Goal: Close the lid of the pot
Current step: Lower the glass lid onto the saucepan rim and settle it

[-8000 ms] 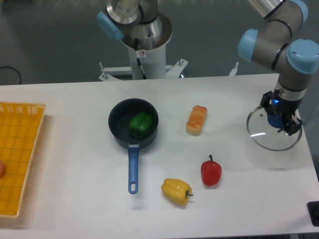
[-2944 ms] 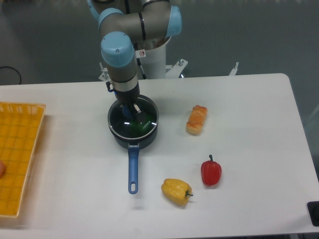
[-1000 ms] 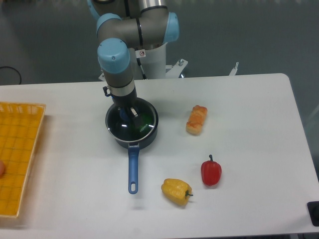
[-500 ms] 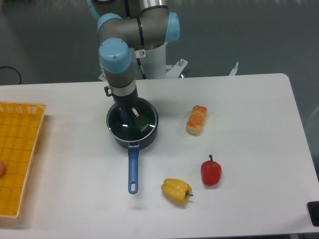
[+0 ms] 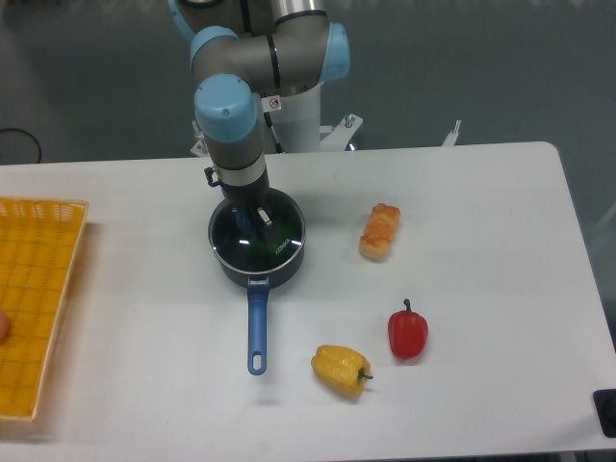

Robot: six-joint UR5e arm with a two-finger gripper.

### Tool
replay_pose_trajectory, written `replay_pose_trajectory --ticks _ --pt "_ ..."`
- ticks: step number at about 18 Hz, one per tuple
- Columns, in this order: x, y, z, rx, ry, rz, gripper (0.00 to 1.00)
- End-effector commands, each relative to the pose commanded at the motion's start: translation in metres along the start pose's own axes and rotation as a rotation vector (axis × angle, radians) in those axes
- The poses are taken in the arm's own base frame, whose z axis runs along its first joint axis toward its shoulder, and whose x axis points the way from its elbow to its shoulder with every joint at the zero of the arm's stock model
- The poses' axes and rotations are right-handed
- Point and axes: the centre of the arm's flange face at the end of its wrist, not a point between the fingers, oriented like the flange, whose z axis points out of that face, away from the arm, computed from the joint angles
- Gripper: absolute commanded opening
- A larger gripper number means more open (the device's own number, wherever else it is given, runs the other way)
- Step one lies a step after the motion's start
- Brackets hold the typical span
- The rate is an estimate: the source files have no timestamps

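Note:
The dark navy pot (image 5: 260,276) stands left of the table's middle, its long blue handle (image 5: 256,325) pointing toward the front edge. The clear glass lid (image 5: 244,248) lies over the pot's mouth, roughly in line with its rim. My gripper (image 5: 252,218) reaches straight down from the arm onto the lid's centre and is shut on the blue knob, which the fingers mostly hide. A green pepper (image 5: 276,244) shows through the glass inside the pot.
An orange bread-like piece (image 5: 380,231) lies right of the pot. A red pepper (image 5: 408,330) and a yellow pepper (image 5: 341,369) sit toward the front. A yellow basket (image 5: 34,298) fills the left edge. The arm's base (image 5: 289,106) stands behind the pot.
Earlier the lid was carried from the table's right side to the pot. Over the last second, gripper and lid slid slightly right, from overhanging the pot's left rim to lining up with it.

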Motion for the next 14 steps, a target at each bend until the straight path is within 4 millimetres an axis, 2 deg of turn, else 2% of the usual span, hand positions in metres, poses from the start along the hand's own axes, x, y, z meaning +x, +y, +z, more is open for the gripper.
replay_pose_trajectory --ticks 10,14 --pt "0.0006 -0.0011 -0.0022 0.001 -0.005 -0.005 0.67" --pt "-0.0006 -0.0015 -0.0046 0.002 -0.009 -0.005 0.81"
